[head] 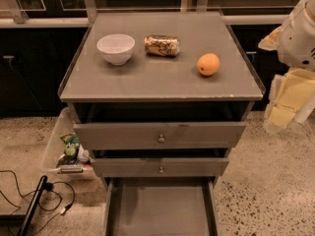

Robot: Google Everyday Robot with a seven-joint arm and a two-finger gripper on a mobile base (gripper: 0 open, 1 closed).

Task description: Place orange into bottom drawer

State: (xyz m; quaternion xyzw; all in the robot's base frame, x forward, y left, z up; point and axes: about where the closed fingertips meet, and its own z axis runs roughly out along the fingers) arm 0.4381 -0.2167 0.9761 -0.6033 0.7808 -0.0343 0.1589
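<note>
camera view: the orange (pixel 208 64) is seen resting on the counter (pixel 162 85), in the right part of the top and toward the front, apart from the other items. a can (pixel 162 45) is laid on its side nearer the back, to frame left of the orange. a white bowl (pixel 115 48) is set upright just beside the can, further to frame left, not touching it.

below the counter, two drawer fronts with small knobs are stacked: the top front (pixel 159 134) and the middle front (pixel 161 166). the bottom drawer (pixel 160 210) is pulled out toward the camera, with its grey floor and low side walls exposed and its front cut off by the lower frame edge. the orange is on the counter, not in the bottom drawer.

the hand (pixel 290 100) is found at the right frame edge, off the counter's right side, below a white arm housing (pixel 298 33) and partly cut off by the frame. whether it is spread or pressed together cannot be told. the orange lies to frame left of the hand, well apart, with the counter's right edge between them.

a clear bin (pixel 51 151) holding small packets and a black cable (pixel 15 186) are seen on the floor at frame left.
</note>
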